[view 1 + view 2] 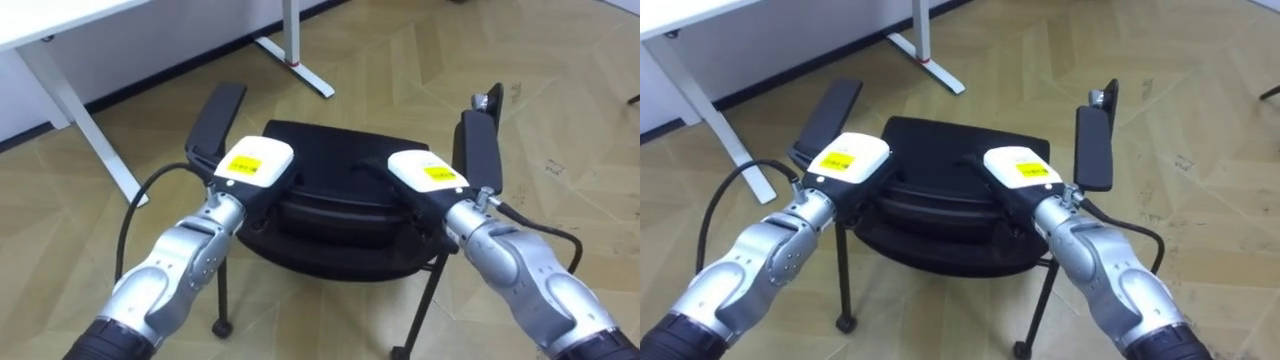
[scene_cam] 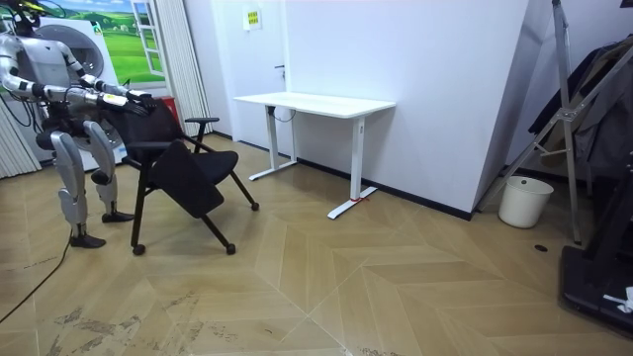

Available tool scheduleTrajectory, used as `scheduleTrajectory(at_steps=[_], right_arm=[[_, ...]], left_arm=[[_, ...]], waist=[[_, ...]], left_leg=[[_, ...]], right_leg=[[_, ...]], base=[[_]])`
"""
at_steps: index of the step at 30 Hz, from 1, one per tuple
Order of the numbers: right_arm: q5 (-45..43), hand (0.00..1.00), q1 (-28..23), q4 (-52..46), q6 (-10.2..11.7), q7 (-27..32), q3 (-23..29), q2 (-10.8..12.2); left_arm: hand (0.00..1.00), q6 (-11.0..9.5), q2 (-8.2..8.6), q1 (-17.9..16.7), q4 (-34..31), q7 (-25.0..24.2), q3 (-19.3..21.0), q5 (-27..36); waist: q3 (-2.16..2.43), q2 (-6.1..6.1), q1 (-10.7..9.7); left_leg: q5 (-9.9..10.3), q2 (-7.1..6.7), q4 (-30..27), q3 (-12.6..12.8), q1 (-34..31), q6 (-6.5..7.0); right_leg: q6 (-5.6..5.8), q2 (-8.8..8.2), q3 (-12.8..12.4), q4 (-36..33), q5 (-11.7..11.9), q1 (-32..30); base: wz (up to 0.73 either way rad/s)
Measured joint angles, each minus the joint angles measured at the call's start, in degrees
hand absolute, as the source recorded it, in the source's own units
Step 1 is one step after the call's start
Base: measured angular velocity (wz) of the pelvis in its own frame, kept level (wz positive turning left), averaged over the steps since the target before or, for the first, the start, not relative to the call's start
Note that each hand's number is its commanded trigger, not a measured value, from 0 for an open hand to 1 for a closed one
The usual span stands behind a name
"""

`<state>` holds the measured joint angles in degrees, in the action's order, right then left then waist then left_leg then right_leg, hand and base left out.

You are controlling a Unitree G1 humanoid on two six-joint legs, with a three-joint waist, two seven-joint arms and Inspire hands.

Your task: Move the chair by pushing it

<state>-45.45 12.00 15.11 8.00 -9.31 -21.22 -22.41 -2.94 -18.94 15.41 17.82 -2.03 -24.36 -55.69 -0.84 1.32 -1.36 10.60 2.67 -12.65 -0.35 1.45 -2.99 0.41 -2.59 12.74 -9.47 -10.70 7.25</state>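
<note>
One black chair, standing on a wooden floor laid in a herringbone pattern, directly in front of the robot and short of a white desk that stood against the wall. The seat was broad, padded and dark, with rounded corners. The backrest was curved and likewise black, and it lay nearest the robot. Two flat black armrests were fitted: the left armrest angled inward, and the right armrest ran nearly straight away from the robot. The legs were thin black tubes ending in small round feet. In the room view the robot stood upright at the picture's left, behind the chair, with both arms stretched forward to it. The left hand rested on the top of the backrest toward the left side, and the right hand rested on it toward the right side, the two well apart. Each hand showed a white back plate with a yellow label. The fingers of both hands were hidden beneath those plates and against the dark backrest, so whether they were released or grasping could not be told. One white bucket stood on the floor at the far wall, well apart from the chair.
</note>
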Motion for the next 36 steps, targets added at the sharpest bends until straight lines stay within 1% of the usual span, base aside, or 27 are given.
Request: scheduleTrajectory(at_steps=[2,6,10,13,26,32,36], right_arm=[[-0.35,1.00,0.05,0.48,0.73,0.20,-0.15,-0.30],[-1.22,1.00,-0.05,2.24,2.55,3.40,-0.18,-0.32],[-2.33,1.00,-0.10,3.10,3.74,5.60,-0.18,-0.47],[-2.49,1.00,-0.10,3.85,4.46,6.84,-0.19,-0.57],[-4.00,1.00,-0.31,4.37,4.58,8.78,-0.38,-0.38],[-4.12,1.00,-0.32,4.22,4.57,8.79,-0.37,-0.26],[-4.13,1.00,-0.78,4.45,4.57,9.11,-0.37,-0.25]], left_arm=[[1.00,0.00,0.04,0.00,0.26,-0.02,0.00,0.39],[1.00,0.07,0.13,0.00,0.29,-0.24,0.00,0.65],[1.00,-0.02,0.12,-0.01,0.35,-0.16,0.00,0.99],[1.00,-0.18,0.14,-0.01,0.45,-0.18,-0.01,1.05],[1.00,-0.30,0.23,-0.01,0.69,-0.53,0.00,1.06],[1.00,0.06,0.37,-0.01,0.68,-0.84,0.01,1.03],[1.00,0.11,0.47,-0.22,0.69,-0.83,0.01,1.03]], waist=[[0.04,-0.06,0.02],[0.03,-0.23,-0.34],[0.05,-0.73,-0.62],[0.08,-0.88,-0.66],[0.13,-0.90,-0.68],[0.18,-0.86,-0.76],[0.29,-0.73,-0.71]], left_leg=[[0.00,0.00,-0.02,0.16,0.06,0.00],[0.00,-0.07,-0.41,0.17,-0.22,0.00],[0.00,-0.10,-0.95,0.16,-0.74,0.01],[0.00,-0.10,-0.96,0.17,-0.74,0.01],[0.00,-0.11,-0.99,0.22,-0.73,0.01],[0.00,-0.11,-1.11,0.18,-0.69,0.01],[0.00,-0.10,-1.14,0.13,-0.62,0.01]], right_leg=[[0.13,-0.04,-0.03,-0.04,-0.08,0.05],[0.13,-0.13,0.02,-0.08,-0.08,0.04],[0.13,-0.16,0.05,-0.08,-0.08,-0.16],[0.13,-0.16,0.04,-0.10,-0.08,-0.16],[0.13,-0.19,0.02,-0.12,-0.09,-0.16],[0.13,-0.20,0.15,-0.16,-0.09,-0.06],[0.13,-0.20,0.24,-0.16,-0.09,0.10]], base=[[0.00],[0.00],[0.00],[0.00],[0.00],[0.00],[0.00]])
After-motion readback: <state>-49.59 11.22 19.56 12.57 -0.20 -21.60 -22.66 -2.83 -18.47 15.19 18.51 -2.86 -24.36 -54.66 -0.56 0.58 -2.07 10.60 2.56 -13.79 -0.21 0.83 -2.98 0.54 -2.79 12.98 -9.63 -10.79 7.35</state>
